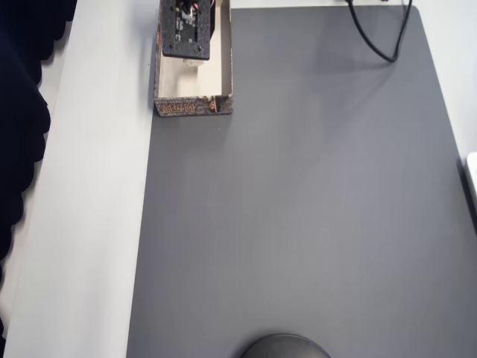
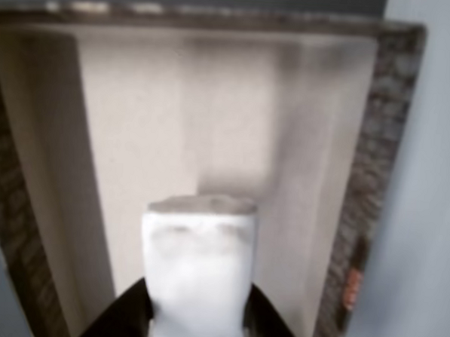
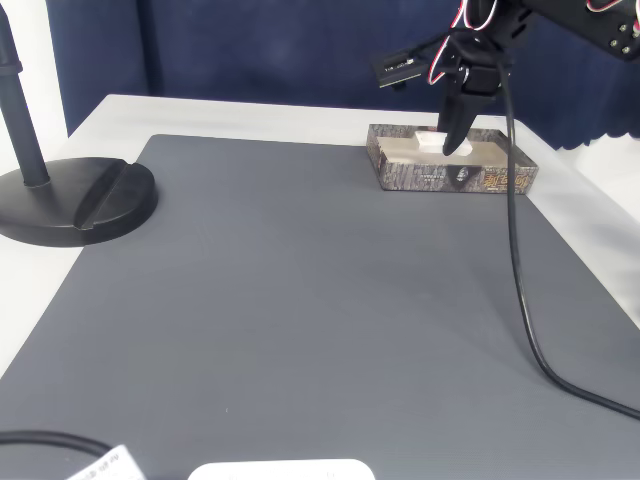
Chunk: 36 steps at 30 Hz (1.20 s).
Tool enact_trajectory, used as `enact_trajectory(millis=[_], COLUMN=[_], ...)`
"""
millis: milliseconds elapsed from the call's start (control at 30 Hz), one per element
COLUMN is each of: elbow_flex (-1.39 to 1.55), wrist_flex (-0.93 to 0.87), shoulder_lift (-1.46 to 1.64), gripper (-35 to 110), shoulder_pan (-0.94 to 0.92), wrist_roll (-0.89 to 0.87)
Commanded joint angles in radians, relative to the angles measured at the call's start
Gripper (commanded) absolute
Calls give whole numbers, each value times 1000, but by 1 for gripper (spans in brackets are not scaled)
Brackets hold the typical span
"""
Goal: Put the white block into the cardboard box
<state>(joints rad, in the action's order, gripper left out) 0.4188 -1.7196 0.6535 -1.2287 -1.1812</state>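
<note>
My claw is clamped on the white block, which lies roughly level between my two dark fingers, its long side running along the cardboard box. In the wrist view the cream floor of the box lies straight ahead of the block, with the mottled walls to either side and the far short wall beyond. In the fixed view my fingertips dip below the rim of the box, so I judge the block is inside its outline, though whether it touches the floor I cannot tell.

Risks from here, as I judge them:
- If I let go while the block hangs above the floor, it could land on an edge and tip or bounce, though the walls should keep it in.
- The block is smooth and held roughly level, so it may stick to one finger and drag out when I lift.
- The box is light and shallow; a finger brushing a wall beside me on the way up could shove it along the grey mat on the worktop.
- The black cable trailing from my arm could snag.
</note>
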Motion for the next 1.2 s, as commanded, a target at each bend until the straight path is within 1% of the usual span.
enact_trajectory(millis=[0, 600, 833, 967, 1167], elbow_flex=[-83, -181, -195, -201, -201], wrist_flex=[-8, -8, 0, 14, 17], shoulder_lift=[6, -87, -101, -100, -97], gripper=[-2, -1, 4, 12, 15], shoulder_pan=[8, -9, -8, -12, -14], wrist_roll=[20, 26, 3, -5, -17])
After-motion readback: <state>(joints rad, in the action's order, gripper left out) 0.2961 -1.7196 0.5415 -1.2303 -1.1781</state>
